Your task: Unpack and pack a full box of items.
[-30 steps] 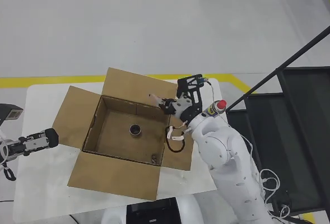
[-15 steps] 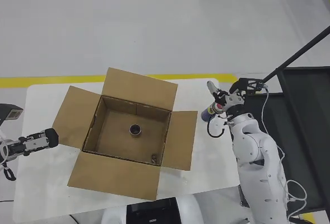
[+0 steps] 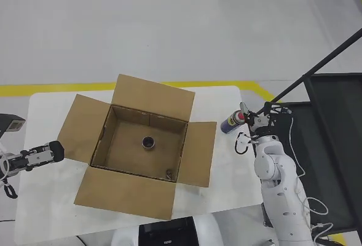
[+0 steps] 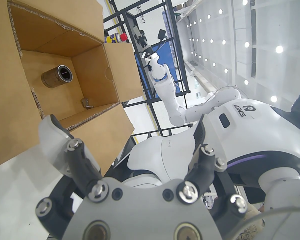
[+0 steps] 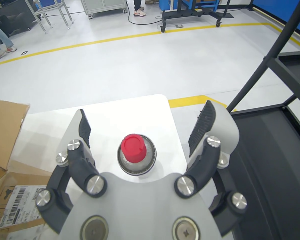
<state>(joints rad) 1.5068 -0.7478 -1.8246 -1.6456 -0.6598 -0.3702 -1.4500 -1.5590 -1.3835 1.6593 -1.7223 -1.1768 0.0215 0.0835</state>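
An open cardboard box (image 3: 88,126) stands mid-table with its flaps spread. Inside lie a metal cylinder (image 3: 148,142) (image 4: 57,75) and a small metal part (image 3: 168,175) (image 4: 87,103). A spray can (image 3: 231,122) (image 5: 135,151) with a red cap stands upright on the table to the right of the box. My right gripper (image 3: 247,115) (image 5: 145,109) hangs open over it, its fingers wide on either side and apart from the can. My left gripper (image 3: 45,152) (image 4: 125,126) is open and holds nothing, out past the box's left flap.
The white table (image 3: 230,178) has bare room right of the box, ending close beyond the can. A black metal rack (image 3: 334,123) stands just past that edge. The box's flaps cover much of the tabletop around it.
My right gripper has swung from the box's right wall out to the right, ending over the spray can. The can stays about where it stood. The left arm has not moved.
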